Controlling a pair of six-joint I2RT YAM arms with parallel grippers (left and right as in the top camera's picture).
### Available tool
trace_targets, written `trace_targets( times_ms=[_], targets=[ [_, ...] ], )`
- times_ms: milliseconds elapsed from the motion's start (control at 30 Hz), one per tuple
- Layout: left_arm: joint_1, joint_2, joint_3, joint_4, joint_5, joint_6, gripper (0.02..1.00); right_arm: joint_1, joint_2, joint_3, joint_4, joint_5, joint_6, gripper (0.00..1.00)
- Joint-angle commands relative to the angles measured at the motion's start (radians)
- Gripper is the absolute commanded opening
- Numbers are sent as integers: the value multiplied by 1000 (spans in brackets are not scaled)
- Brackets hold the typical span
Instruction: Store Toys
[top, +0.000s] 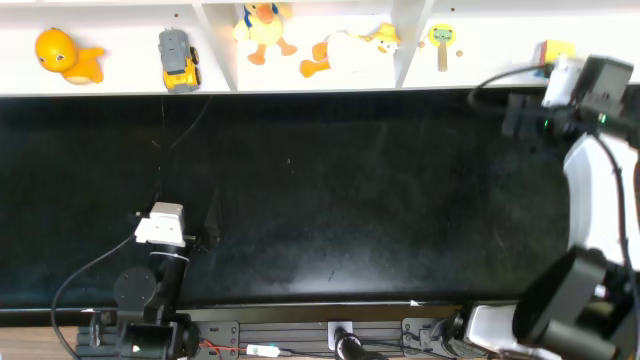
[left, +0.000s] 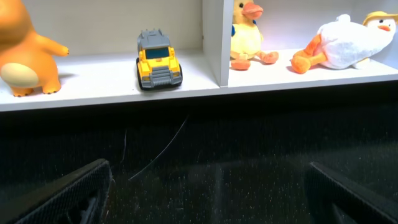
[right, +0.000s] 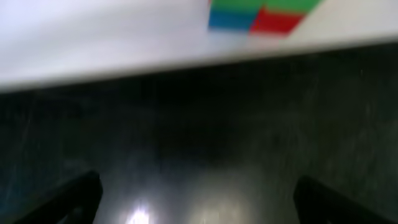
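Note:
Toys stand in a white shelf (top: 300, 82) along the table's far edge: an orange dinosaur-like figure, a yellow truck (top: 179, 60), a yellow plush duck (top: 265, 28), a white plush duck (top: 350, 50) lying on its side, a small green toy (top: 441, 42) and a coloured cube (top: 555, 50). My left gripper (left: 208, 208) is open and empty well above the black mat at the near left, facing the truck (left: 158, 61). My right gripper (right: 199, 208) is open and empty just in front of the shelf at the far right, close to the cube (right: 261, 12).
A black mat (top: 330, 200) covers the table between the arms and the shelf. White dividers (left: 211, 37) split the shelf into compartments. A black cable (top: 500, 78) loops by the right wrist.

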Motion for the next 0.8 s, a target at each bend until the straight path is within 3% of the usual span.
trace_targets(
  times_ms=[33, 200, 333, 533, 800],
  targets=[
    [4, -13, -3, -2, -6, 15, 998, 5, -181, -159, 84, 5, -9, 996],
    [4, -13, -3, -2, -6, 15, 998, 91, -372, -343, 232, 41, 16, 996],
    [4, -13, -3, -2, -6, 15, 998, 212, -546, -536, 464, 157, 186, 996],
    [4, -13, -3, -2, -6, 15, 998, 298, -856, -900, 920, 145, 291, 998],
    [4, -13, -3, -2, -6, 15, 998, 362, -1210, -1139, 908, 101, 291, 996]
  ],
)
